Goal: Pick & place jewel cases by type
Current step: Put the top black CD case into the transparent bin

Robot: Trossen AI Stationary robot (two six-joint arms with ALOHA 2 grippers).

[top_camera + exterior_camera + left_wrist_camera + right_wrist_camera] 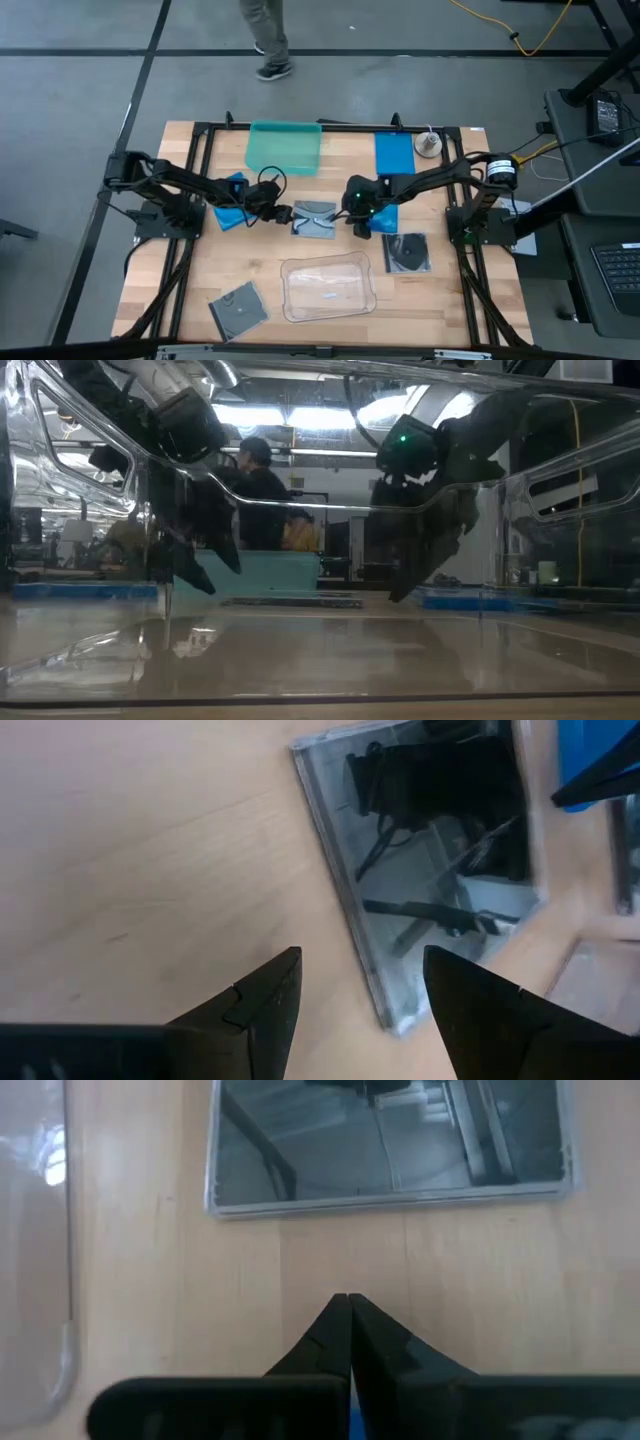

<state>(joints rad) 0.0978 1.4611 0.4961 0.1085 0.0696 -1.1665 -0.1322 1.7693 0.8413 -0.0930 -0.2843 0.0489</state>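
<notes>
Jewel cases, sorted by type: the grey clear-covered square case (315, 219) lies flat at the middle of the desk, between my two grippers.

My left gripper (362, 992) hangs just above one corner of that case (430, 860), fingers partly open and empty, one edge showing in the gap between them. My right gripper (348, 1342) sits just beside the opposite edge of it (388, 1142), fingers pressed together with nothing of the case between them. I judge the case light, stiff and slick, its thin plastic liable to crack, so I would pinch it across an edge or a corner, gently. Its glossy cover mirrors the rig overhead. Farther out, one solid bright blue case (394, 153) lies near the far edge and another dark case (238, 309) near the front-left corner.
</notes>
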